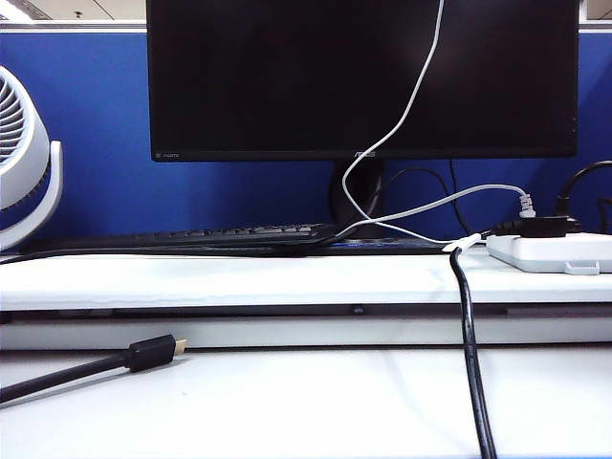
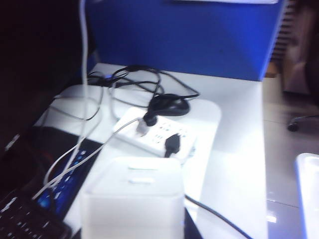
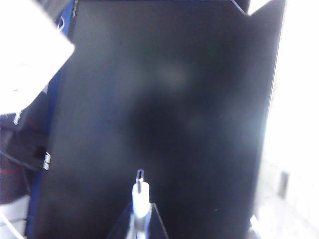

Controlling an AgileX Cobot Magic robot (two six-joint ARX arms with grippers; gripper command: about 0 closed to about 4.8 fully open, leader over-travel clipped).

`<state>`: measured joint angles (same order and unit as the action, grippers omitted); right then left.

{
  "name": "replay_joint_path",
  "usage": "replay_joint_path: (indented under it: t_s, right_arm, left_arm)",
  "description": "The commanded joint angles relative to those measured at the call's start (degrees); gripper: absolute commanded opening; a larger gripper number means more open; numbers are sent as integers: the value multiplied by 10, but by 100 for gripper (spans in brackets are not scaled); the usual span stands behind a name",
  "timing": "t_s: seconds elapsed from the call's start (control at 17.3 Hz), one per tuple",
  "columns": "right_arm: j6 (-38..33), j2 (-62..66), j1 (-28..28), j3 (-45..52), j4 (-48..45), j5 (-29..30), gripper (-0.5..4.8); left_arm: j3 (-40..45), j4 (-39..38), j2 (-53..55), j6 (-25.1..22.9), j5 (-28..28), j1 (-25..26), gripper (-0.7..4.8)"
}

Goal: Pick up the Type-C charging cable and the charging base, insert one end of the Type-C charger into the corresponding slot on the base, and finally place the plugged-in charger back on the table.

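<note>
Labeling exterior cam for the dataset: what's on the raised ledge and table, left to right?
White fan → black gold-tipped cable → keyboard → monitor stand → thick black cord → white power strip. No hand appears in this view.

The exterior view sits low, almost level with the worktop (image 1: pixel 306 402), facing straight at the raised ledge (image 1: pixel 239 282), the monitor (image 1: pixel 363 76) and the blue partition (image 1: pixel 191 191) behind. The left wrist view looks down from above and slantwise over a white block (image 2: pixel 132 199) filling its near edge, toward the power strip (image 2: pixel 154 134) and the same partition. The right wrist view points close at the dark monitor screen (image 3: pixel 159 109), blurred, with a white plug (image 3: pixel 140 194) just before the lens. Power strip (image 1: pixel 555 251) and monitor appear in the exterior view too.
</note>
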<state>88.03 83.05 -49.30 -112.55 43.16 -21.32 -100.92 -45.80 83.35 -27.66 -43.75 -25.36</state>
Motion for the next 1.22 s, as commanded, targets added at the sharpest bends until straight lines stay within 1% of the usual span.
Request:
replay_joint_path:
  t_s: [0.06, 0.17, 0.46, 0.52, 0.58, 0.75, 0.81, 0.87, 0.93, 0.99, 1.04, 1.1, 1.22]
  right_arm:
    - [16, -3, -2, -2, -11, 4, -5]
    - [16, -4, -2, -2, -15, 5, -5]
    - [-63, 0, -1, -2, -14, 6, -6]
    - [-77, 0, -1, -2, -14, 7, -6]
    - [-76, -1, -1, -2, -17, 7, -6]
    - [-18, -1, 0, -2, -40, 3, -6]
    - [35, -1, 1, -2, -47, 5, -6]
    - [66, -1, 1, -2, -43, 5, -6]
    - [146, -1, -3, -2, -9, 4, -6]
    - [196, -1, -3, -2, 23, 4, -6]
    - [224, 0, -4, -2, 48, 2, -5]
    - [280, 3, -18, -1, 82, -28, -6]
    - [296, 9, -35, -1, 71, -48, -6]
  left_arm:
    - [-4, 14, -2, -4, 0, -1, -6]
    - [-4, 22, -2, -3, 0, -1, -6]
    - [-4, 57, -2, 2, 0, -1, -6]
    - [-4, 66, -1, 14, 2, -1, -6]
    - [-4, 72, 1, 16, 0, -1, -6]
    - [-4, 73, 3, 17, 1, -1, -6]
    - [-4, 72, 4, 17, 1, -1, -6]
    - [-4, 73, 4, 17, 1, -1, -6]
    - [-4, 74, 4, 17, 1, -2, -6]
    - [-4, 74, 4, 17, 1, -2, -6]
    - [-4, 74, 4, 17, 1, -2, -6]
    - [-4, 74, 5, 17, 2, -2, -6]
    - [-4, 74, 6, 17, 0, -2, -6]
